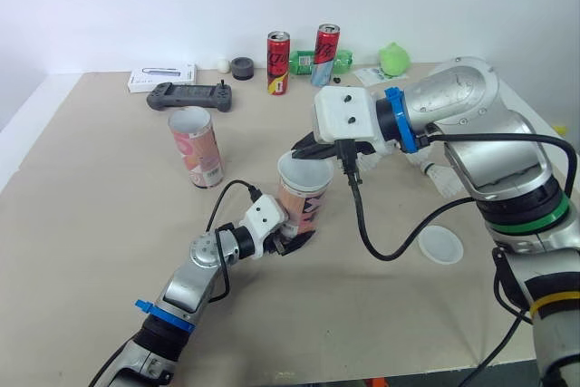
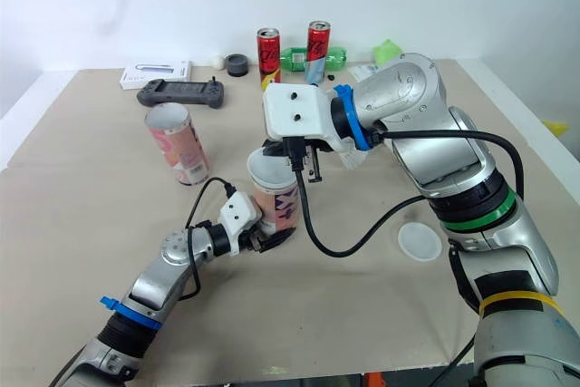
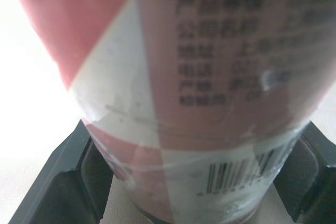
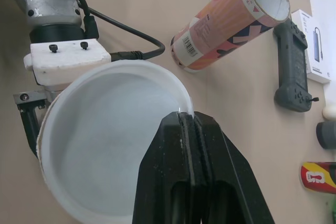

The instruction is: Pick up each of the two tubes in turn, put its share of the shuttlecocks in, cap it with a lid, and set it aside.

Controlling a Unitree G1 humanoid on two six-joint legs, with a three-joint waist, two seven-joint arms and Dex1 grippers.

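A pink-and-white tube stands upright at mid-table. My left gripper is shut on its base, one black finger on each side of the barcode end. My right gripper is shut on the rim of a white lid, which it holds flat on the tube's top. A second tube stands open and upright to the left. Another white lid lies on the table to the right. White pieces show below the right arm, partly hidden.
Along the back edge lie a dark game controller, a white box, two red cans, a green bottle, a dark round piece and a green object. The right arm's cable loops over the table.
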